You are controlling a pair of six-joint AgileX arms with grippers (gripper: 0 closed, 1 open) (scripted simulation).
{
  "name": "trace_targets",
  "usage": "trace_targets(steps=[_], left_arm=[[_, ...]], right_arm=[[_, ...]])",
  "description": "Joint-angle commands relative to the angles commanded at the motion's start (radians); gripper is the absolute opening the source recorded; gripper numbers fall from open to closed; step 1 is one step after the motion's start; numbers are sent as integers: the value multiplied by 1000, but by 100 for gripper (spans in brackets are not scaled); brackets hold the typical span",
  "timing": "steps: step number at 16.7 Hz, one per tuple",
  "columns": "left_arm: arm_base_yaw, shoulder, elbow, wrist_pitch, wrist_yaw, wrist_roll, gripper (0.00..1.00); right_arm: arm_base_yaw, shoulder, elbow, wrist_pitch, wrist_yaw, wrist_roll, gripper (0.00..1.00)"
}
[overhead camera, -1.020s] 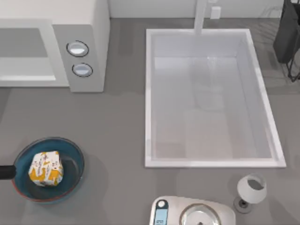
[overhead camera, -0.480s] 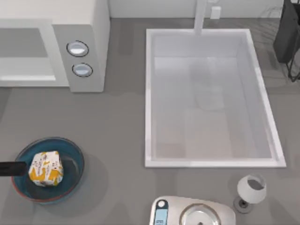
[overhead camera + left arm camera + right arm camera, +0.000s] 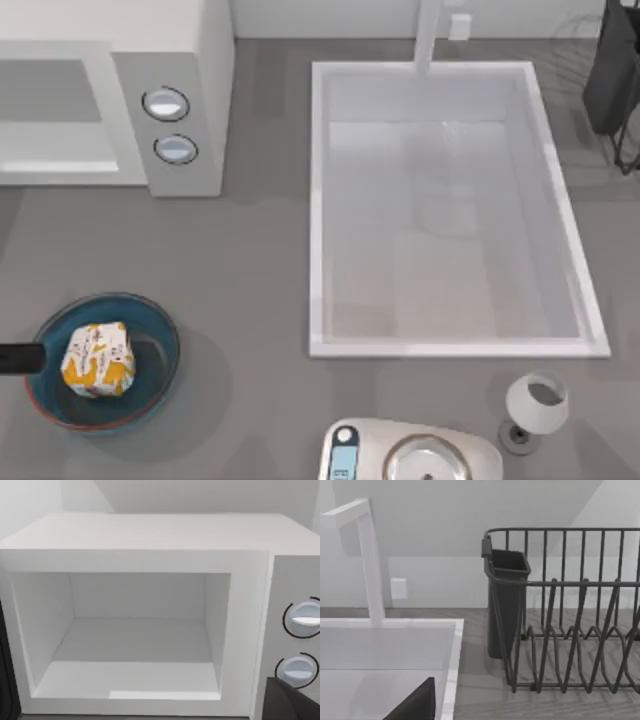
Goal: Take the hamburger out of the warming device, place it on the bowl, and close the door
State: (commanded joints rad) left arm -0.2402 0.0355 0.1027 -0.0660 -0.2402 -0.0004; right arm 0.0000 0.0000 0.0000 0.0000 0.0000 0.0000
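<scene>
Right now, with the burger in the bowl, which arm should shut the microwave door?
Left. Its tool sits at the bowl, where the hamburger lies, on the microwave's side, and its wrist view faces the open cavity. The right wrist view faces the dish rack beyond the sink.

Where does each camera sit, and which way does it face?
Top view: above the grey table, looking down on the white boxy microwave, white sink and round blue bowl; the left gripper is beside the bowl.
Left wrist view: faces the microwave's open cavity; dark gripper parts.
Right wrist view: faces the dark wire dish rack; the right gripper.
Shared: microwave, top and left; sink, top and right.
</scene>
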Motion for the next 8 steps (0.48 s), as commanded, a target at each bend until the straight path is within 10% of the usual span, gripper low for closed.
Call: trace_targets(steps=[8], left_arm=[[47, -30, 23, -55, 48, 0, 0]], right_arm=[[0, 0, 0, 0, 0, 0, 100]])
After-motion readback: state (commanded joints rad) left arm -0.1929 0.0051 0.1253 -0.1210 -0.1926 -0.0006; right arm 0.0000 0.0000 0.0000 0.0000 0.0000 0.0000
